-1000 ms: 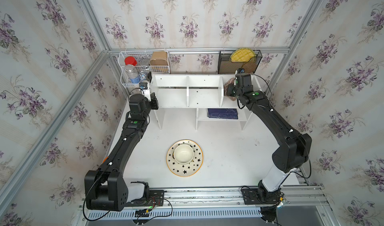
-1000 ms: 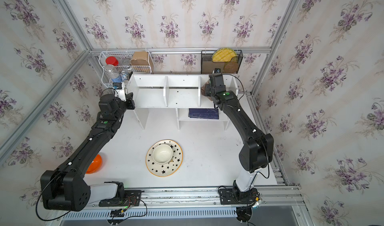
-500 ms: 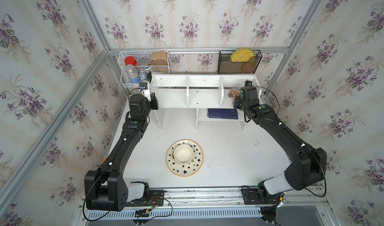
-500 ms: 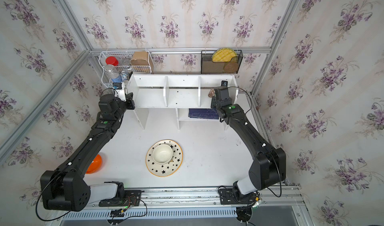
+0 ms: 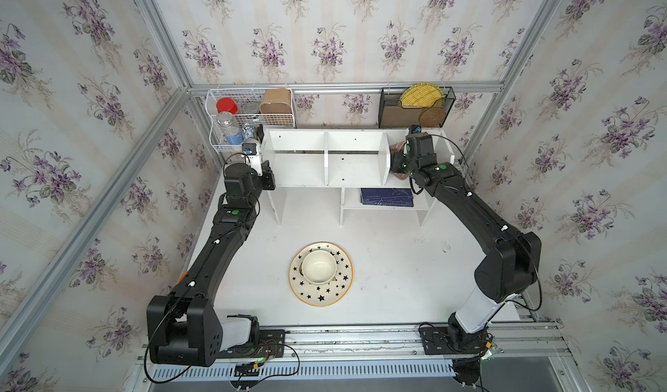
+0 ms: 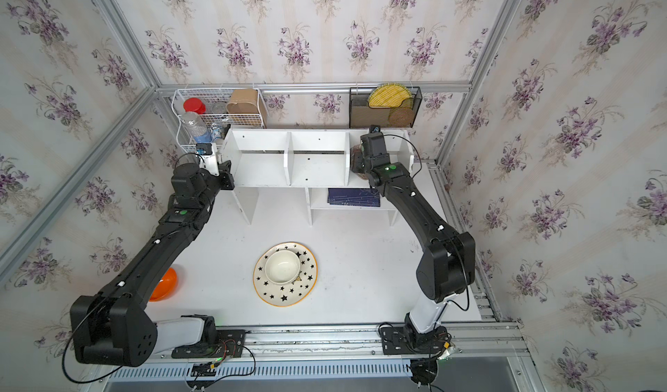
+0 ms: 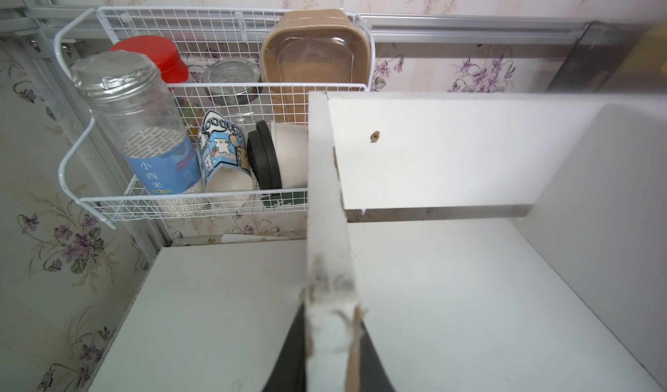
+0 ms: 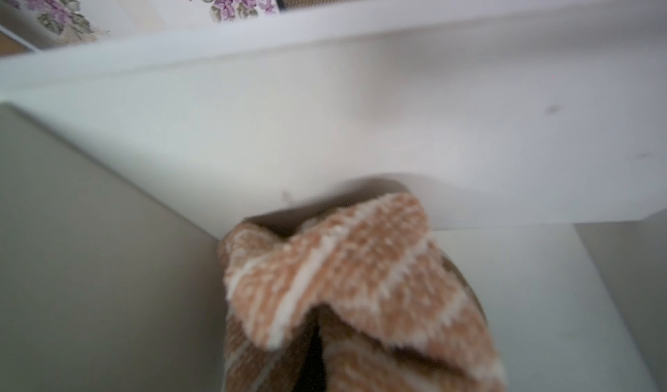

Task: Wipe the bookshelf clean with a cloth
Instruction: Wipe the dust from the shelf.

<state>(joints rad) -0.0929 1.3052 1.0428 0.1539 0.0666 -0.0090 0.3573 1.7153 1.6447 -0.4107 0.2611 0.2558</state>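
- The bookshelf stands along the far edge of the surface. Its left end is just beside the wire basket rack, and its right end is near the far right corner, below the black mesh organizer on the back wall.
- The cloth is in the bookshelf's right top compartment, bunched where the right divider meets the compartment floor. It is close to the back panel, but the wrist view is too blurred to tell whether it touches.
- The right pincer is closed tight on the cloth, its fingers buried in the folds.
- The left pincer is clamped on the bookshelf's left end panel, one finger on each side of its chipped edge.
- A dark blue book lies on the small lower shelf, beneath the right arm.
- The middle and left compartments lie open between the two arms.
- Toward the near edge, a star-patterned plate carrying a cream bowl sits mid-surface, well apart from both arms.
- Half a second ago the right pincer had drawn toward the compartment's front. Now it is deeper in again, much as a second ago.
- The left arm has not moved.
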